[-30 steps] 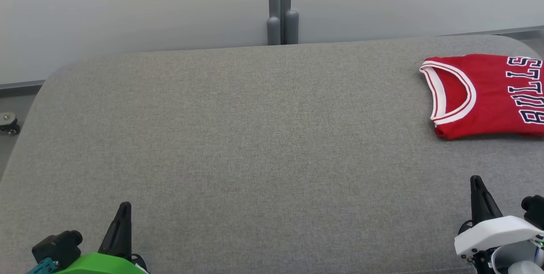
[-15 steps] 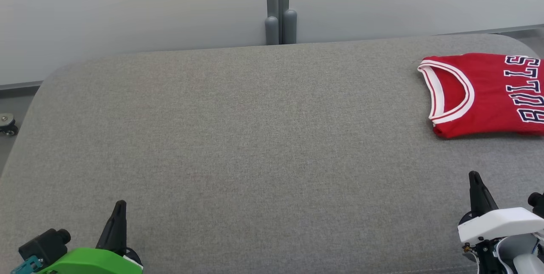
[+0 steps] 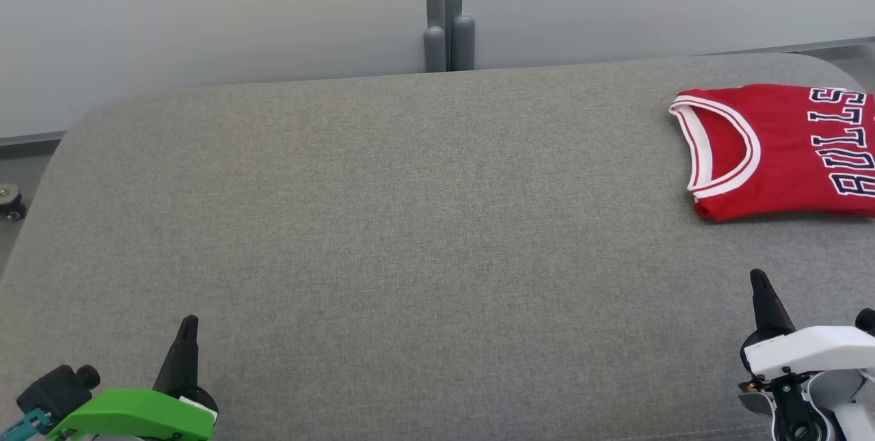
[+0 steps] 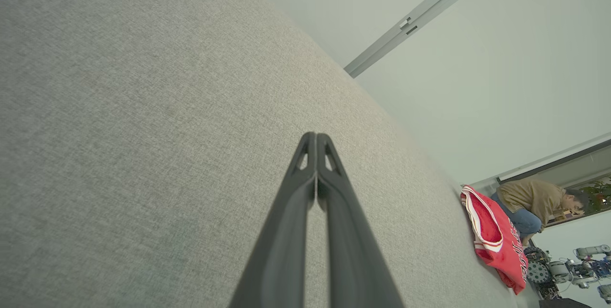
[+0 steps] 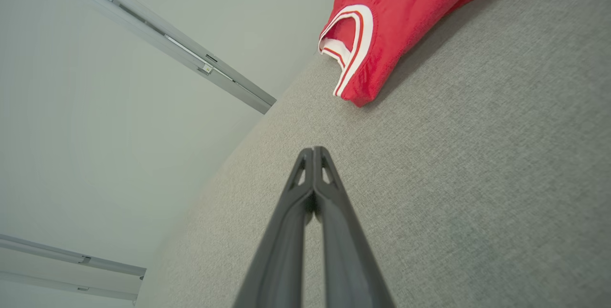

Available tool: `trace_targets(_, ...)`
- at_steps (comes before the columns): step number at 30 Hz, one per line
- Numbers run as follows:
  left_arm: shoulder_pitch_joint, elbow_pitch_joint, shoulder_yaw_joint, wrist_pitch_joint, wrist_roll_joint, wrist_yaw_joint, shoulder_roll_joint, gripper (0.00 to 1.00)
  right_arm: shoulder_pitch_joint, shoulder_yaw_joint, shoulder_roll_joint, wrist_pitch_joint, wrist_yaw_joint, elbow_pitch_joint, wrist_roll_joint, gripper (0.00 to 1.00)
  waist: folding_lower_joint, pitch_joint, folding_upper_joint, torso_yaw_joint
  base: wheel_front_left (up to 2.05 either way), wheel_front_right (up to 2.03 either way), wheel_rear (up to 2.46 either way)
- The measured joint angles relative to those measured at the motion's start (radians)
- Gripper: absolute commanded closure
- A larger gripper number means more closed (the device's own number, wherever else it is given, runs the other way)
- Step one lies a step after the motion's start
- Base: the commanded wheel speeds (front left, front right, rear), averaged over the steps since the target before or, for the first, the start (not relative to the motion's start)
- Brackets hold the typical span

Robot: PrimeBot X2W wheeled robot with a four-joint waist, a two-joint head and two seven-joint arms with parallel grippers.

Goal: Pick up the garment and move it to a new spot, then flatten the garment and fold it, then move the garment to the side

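The garment (image 3: 786, 150) is a red jersey with white trim and dark lettering, folded flat at the far right of the grey fabric table (image 3: 410, 222). It also appears in the left wrist view as the garment (image 4: 494, 241) and in the right wrist view as the garment (image 5: 396, 21). My left gripper (image 3: 188, 325) hovers near the front left edge, shut and empty, its tips pressed together (image 4: 315, 137). My right gripper (image 3: 759, 278) sits at the front right, a short way in front of the jersey, shut and empty (image 5: 313, 151).
A pale wall with a grey vertical post (image 3: 446, 10) stands behind the table. A caster wheel (image 3: 9, 200) rests on the floor at the far left. In the left wrist view a person (image 4: 534, 203) crouches beyond the table's right end, near other robot hardware (image 4: 573, 270).
The head view has shifted slightly, so everything drifts a little left. Both grippers have kept their height, their tips now a bit higher in the frame. The jersey lies unchanged.
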Motion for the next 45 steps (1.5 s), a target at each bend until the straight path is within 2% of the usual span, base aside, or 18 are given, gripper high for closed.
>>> trace_targets(45,-0.101,0.096,0.137,0.131,-0.493,-0.091,-0.087,1.0,-0.103,-0.113,0.071,0.156,0.11,0.059,0.58,1.0,0.0001,0.002,0.0,-0.017,0.0,0.0,0.0)
